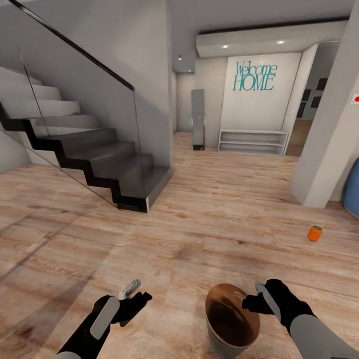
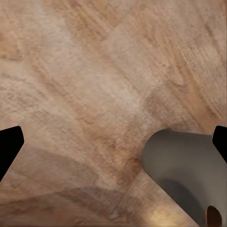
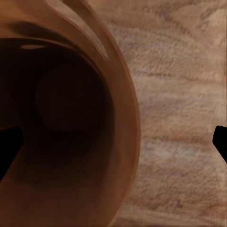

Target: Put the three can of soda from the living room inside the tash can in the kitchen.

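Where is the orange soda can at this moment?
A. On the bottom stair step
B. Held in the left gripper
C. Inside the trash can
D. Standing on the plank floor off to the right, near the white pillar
D: the orange soda can stands alone on the plank floor, ahead of the right gripper and apart from the trash can.

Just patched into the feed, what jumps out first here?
The trash can sits low in the head view, brown inside, with the right gripper at its rim. An orange soda can stands alone on the plank floor to the right. Ahead are dark stairs and a "Welcome HOME" sign.
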Tool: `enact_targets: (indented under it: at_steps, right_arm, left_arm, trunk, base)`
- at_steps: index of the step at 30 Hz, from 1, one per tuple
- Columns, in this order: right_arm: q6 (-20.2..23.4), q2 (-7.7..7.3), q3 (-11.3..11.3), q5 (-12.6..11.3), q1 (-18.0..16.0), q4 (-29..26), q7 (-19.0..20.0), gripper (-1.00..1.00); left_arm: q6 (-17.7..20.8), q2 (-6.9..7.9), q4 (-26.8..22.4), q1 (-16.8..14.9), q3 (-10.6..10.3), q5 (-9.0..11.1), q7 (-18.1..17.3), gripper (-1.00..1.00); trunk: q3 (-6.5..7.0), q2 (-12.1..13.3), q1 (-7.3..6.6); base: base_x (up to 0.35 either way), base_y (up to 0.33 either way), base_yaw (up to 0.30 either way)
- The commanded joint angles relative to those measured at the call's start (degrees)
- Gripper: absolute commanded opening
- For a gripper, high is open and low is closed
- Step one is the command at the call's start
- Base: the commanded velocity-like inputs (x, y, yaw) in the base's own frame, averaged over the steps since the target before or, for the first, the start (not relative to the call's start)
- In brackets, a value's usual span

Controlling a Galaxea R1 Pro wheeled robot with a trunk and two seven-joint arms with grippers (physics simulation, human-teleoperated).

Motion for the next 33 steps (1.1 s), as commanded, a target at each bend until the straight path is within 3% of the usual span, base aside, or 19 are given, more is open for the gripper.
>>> enact_targets:
  at_steps: [1, 33]
  right_arm:
    - [0.0, 0.0, 0.0, 0.0, 0.0, 0.0, 0.0, 1.0]
    - [0.3, 0.01, -0.9, 0.1, -2.5, 0.5, -0.1, 1.0]
  left_arm:
    - [0.0, -0.04, 0.0, 0.0, 0.0, 0.0, 0.0, 1.0]
    - [0.0, -0.28, 0.2, -0.2, -0.3, -0.2, 0.1, 1.0]
  trunk:
    - [-0.23, 0.0, 0.02]
    - [-7.32, -0.4, 0.85]
  base:
    - [0.0, 0.0, 0.0]
    - [0.0, 0.0, 0.0]
